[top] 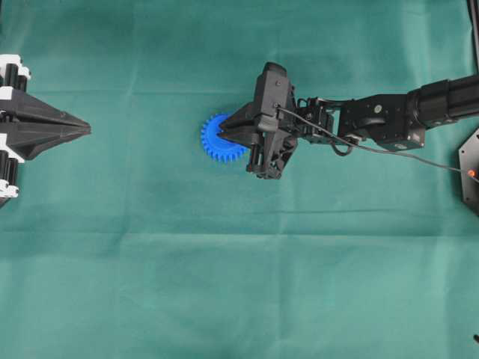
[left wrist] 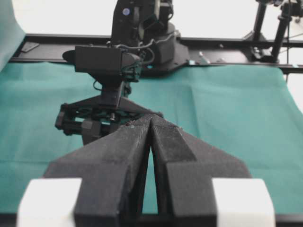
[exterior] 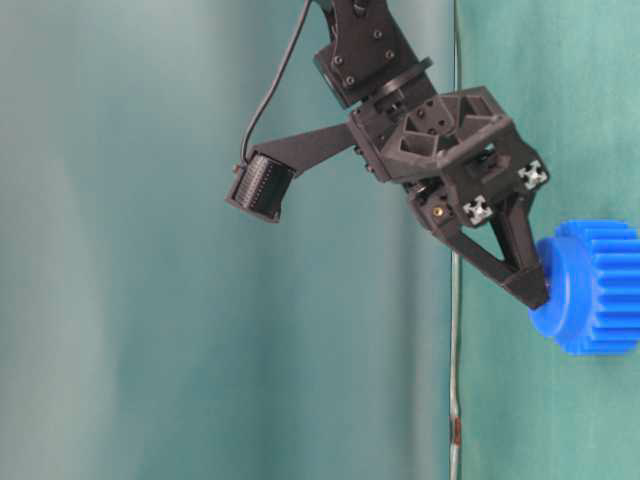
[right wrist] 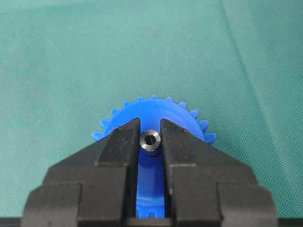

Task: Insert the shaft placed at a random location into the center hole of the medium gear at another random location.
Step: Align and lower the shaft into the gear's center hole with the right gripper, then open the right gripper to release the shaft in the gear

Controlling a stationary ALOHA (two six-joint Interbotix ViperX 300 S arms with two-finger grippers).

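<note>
Shaft [right wrist: 150,142] pinched in right pincer [right wrist: 150,137] over medium gear [right wrist: 180,118]; left pincer [left wrist: 150,124] closed, well apart.

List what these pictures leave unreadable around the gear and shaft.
- Center hole: seen in no view; the right tool and shaft cover the hub of the gear.
- Shaft's lower end: right wrist view, hidden between the fingers, so insertion depth is unknown.
- Shaft: overhead and table-level views, hidden by the tool.
- Gear: table-level view, cut off by the right edge.
- Gear: left wrist view, blocked by the left tool.
</note>
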